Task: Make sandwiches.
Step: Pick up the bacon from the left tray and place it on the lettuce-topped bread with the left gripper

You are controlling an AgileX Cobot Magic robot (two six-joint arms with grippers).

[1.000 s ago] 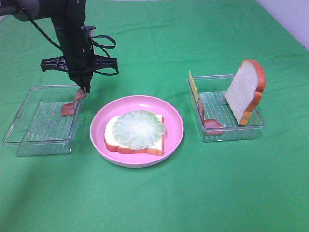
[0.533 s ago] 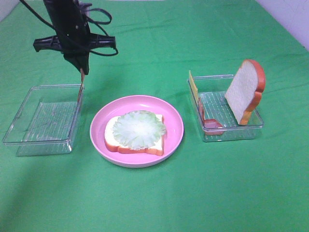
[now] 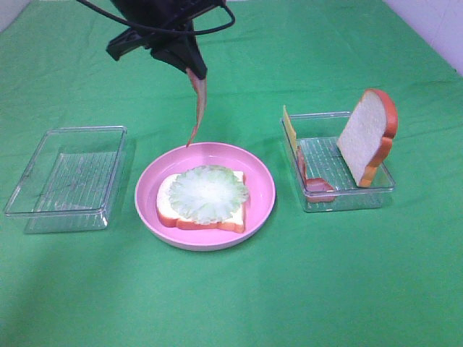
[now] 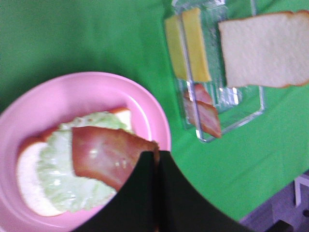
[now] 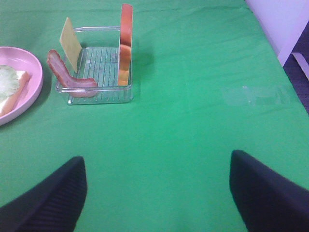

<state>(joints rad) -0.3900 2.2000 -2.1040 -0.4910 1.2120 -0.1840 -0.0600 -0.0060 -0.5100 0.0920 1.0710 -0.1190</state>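
Left arm has swung off the left tray (image 3: 43, 144) to about 12 o'clock of the pink plate (image 3: 264, 181), up high. Left fingers (image 3: 192, 66) are pinched shut on the top end of a bacon strip (image 3: 197, 108). It hangs limp, with the loose tip just over the plate's far rim.

Sandwich so far: bread slice (image 3: 165, 211) flat in the plate, lettuce (image 3: 208, 194) on top of it. The right tray (image 3: 347, 201), at 3 o'clock of the plate, holds an upright bread slice (image 3: 367, 137), a cheese slice (image 3: 290, 130) and a second bacon strip (image 3: 318, 186).

Right fingers (image 5: 270, 193) are spread wide, hold nothing, and sit well apart from that tray over the green surface (image 3: 231, 303).

Likely step: lay the bacon on the lettuce.
- Travel toward 6 o'clock, slowly, since the strip looks floppy and may swing.
- Come down so the loose tip lands near one lettuce edge first.
- Trail the fingers across so the strip lies flat.
- Release only once most of the strip rests on the lettuce.
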